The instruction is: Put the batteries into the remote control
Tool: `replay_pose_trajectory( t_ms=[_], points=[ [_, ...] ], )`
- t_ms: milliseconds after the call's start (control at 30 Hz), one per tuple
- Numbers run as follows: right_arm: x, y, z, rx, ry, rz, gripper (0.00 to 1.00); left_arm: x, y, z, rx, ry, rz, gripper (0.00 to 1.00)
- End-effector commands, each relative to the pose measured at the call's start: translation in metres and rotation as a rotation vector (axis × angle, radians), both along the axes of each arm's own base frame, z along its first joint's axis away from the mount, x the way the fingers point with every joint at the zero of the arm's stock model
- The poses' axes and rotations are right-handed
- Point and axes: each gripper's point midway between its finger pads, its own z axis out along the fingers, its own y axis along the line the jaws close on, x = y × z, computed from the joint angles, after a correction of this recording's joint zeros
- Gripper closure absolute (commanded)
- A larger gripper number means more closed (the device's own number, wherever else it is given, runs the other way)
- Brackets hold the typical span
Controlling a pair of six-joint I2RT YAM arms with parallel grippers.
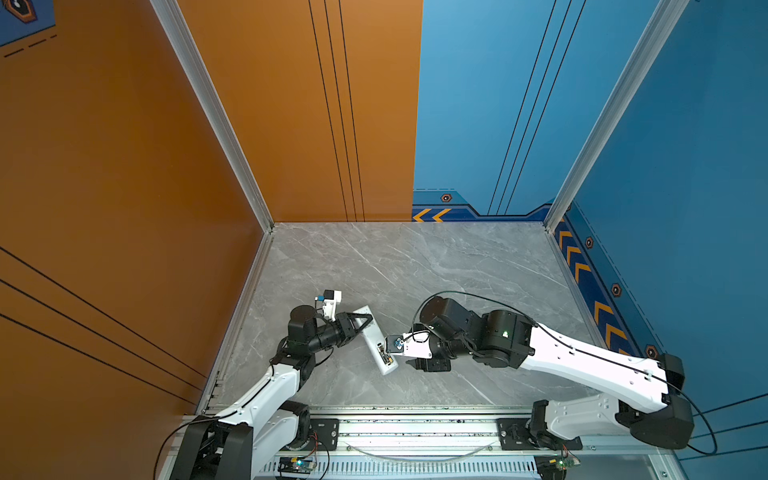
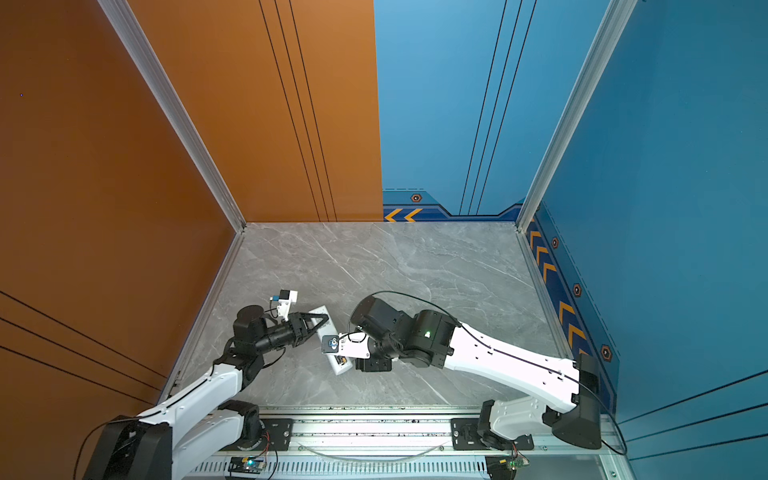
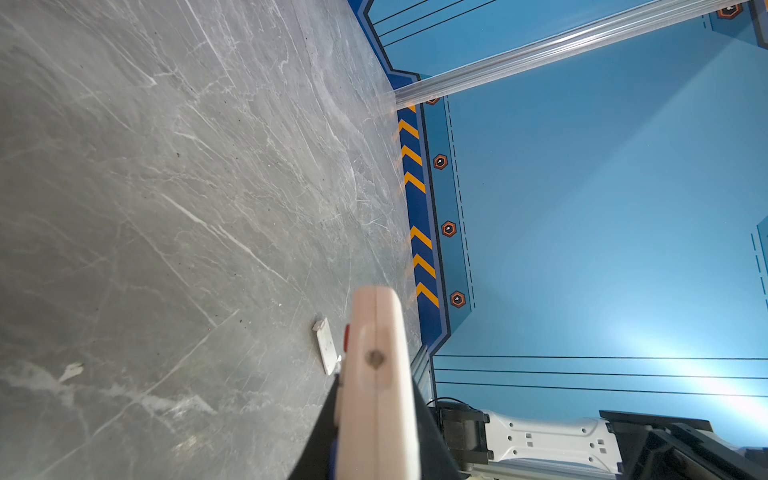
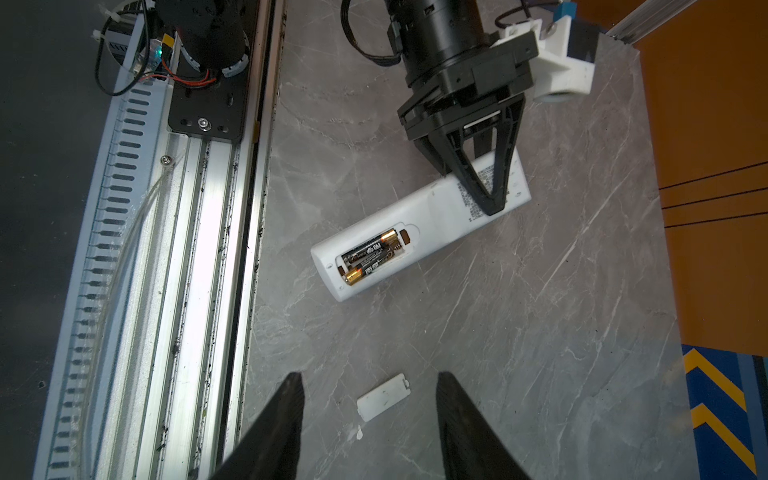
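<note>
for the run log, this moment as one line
remote control: back up | batteries: both inside remote control | battery cover: off, on table | left claw: shut on remote control | right claw: open above battery cover

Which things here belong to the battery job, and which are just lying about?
Job: remote, held by the left gripper; two batteries, in its compartment; battery cover, off.
Lying about: clear tube on the rail; white scrap beside the cover.
</note>
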Motion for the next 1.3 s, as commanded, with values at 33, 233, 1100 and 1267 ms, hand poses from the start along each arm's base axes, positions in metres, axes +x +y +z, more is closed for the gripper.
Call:
replay_pose_trajectory(
  t_ms=[33, 233, 1100, 1267],
  points=[
    [-0.004, 0.005, -0.006, -0.044, -0.003, 0.038, 0.52, -0.002, -0.009, 0.020, -0.013, -0.066, -0.058, 1.00],
    [-0.004, 0.011, -0.015, -0.075, -0.013, 0.055, 0.55, -0.005, -0.012, 0.023, -0.015, -0.075, -0.075, 1.00],
    [-0.008, 0.019, -0.056, -0.183, -0.015, 0.086, 0.63, -0.020, -0.029, 0.035, -0.024, -0.122, -0.142, 1.00],
    [-0.008, 0.020, -0.062, -0.201, -0.014, 0.090, 0.65, -0.021, -0.029, 0.036, -0.025, -0.127, -0.144, 1.00]
  ],
)
